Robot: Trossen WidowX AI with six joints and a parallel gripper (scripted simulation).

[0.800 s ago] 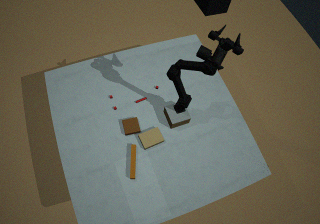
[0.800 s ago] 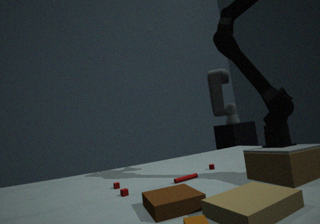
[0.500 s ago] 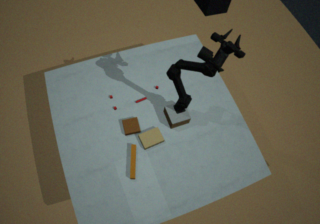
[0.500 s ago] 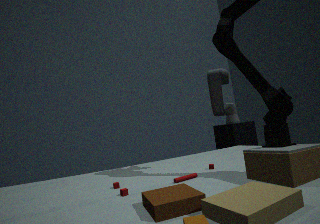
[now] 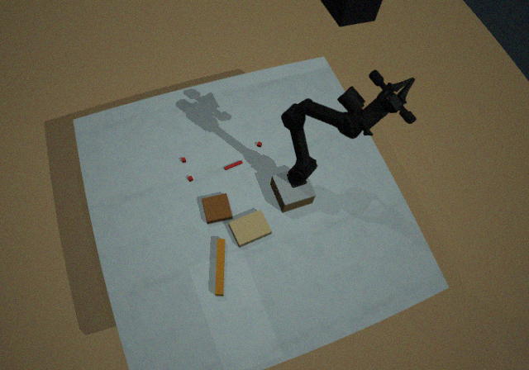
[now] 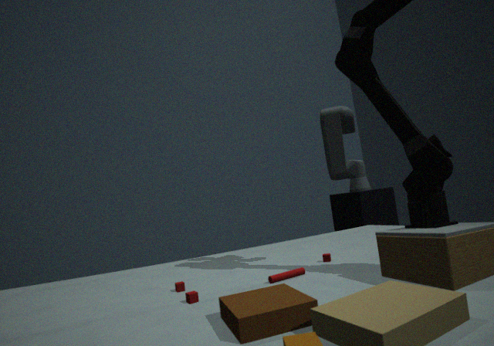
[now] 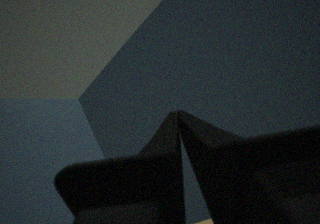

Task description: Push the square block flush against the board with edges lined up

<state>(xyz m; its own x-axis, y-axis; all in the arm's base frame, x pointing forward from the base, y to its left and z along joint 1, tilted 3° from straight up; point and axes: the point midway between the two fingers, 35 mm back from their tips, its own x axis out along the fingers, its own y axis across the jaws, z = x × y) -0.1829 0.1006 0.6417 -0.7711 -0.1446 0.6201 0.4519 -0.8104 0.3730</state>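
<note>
The brown square block (image 5: 216, 207) (image 6: 267, 302) lies flat on the pale mat. The tan rectangular board (image 5: 250, 227) (image 6: 390, 306) lies flat beside it, turned at an angle to it. The block's near right corner is close to the board's left corner; whether they touch I cannot tell. No whole side of the block lies along the board. My gripper (image 5: 412, 79) (image 7: 176, 116) is shut and empty, its fingertips together, raised high and far away at the right, beyond the arm's base. It is out of frame in the exterior view.
An orange bar (image 5: 220, 268) (image 6: 302, 340) lies nearest the board's left end. A red rod (image 5: 233, 164) (image 6: 286, 275) and three small red cubes (image 5: 190, 178) (image 6: 191, 296) lie behind the block. The arm stands on a wooden box (image 5: 297, 204) (image 6: 414, 258) right of the board.
</note>
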